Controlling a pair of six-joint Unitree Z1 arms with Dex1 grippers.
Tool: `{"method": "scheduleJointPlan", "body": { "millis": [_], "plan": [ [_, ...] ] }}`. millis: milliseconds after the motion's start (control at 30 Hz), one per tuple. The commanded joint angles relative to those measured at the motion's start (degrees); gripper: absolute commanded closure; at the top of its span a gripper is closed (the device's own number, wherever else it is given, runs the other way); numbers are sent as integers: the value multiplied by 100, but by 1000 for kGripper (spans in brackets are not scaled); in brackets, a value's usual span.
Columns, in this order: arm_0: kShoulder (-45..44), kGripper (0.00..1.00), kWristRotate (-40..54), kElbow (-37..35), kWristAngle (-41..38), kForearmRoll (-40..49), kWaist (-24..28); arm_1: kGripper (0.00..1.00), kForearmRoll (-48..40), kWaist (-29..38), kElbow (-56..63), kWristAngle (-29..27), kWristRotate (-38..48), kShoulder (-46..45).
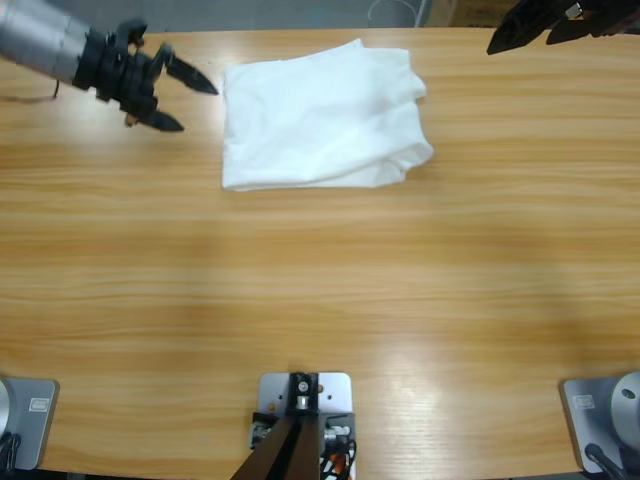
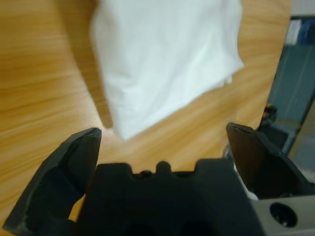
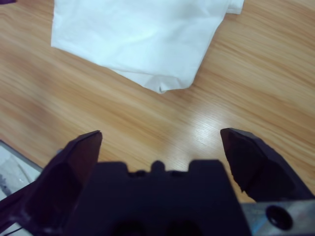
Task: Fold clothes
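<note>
Item 1. One plain white cotton T-shirt (image 1: 320,118), folded into a rough rectangle, lying flat on the long worktop of light wood grain (image 1: 320,290). It sits in the far half of the worktop, near the far edge and a little left of the middle in the high view. Its left edge is straight and crisp; its right side is softer, with rounded, bunched corners. No print shows on the upper face (the fold may hide it; I cannot tell).

Item 2. My left hand (image 1: 185,103), two black jaws on a silver-grey arm entering from the upper left corner of the high view. Jaws spread wide apart, holding nothing. It hangs just beside the shirt's left edge, apart from the cloth. In my left wrist view the T-shirt (image 2: 167,59) fills the upper part, one corner pointing down toward the gap between the jaws of my left hand (image 2: 165,142).

Item 3. My right hand (image 1: 545,28), black jaws at the upper right corner of the high view, well apart from the shirt. Jaws parted wide, nothing between them. In my right wrist view my right hand (image 3: 160,145) looks down on the T-shirt (image 3: 142,39), whose rounded corner lies on bare worktop ahead of the jaws.
</note>
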Motion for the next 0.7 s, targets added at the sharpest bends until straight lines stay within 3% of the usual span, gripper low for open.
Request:
{"method": "scheduleJointPlan", "body": {
  "millis": [33, 333, 700],
  "plan": [
    [435, 0, -523, 1305, -458, -1806, 78, 0, 111, -26, 148, 118, -73, -141],
    [1366, 0, -1177, 1268, -873, -3114, -256, 0, 264, -19, 139, 95, -82, -254],
    [1321, 0, -1305, 1409, -819, -3350, -332, 0, 285, -19, 125, 123, -98, -234]
  ]
}}
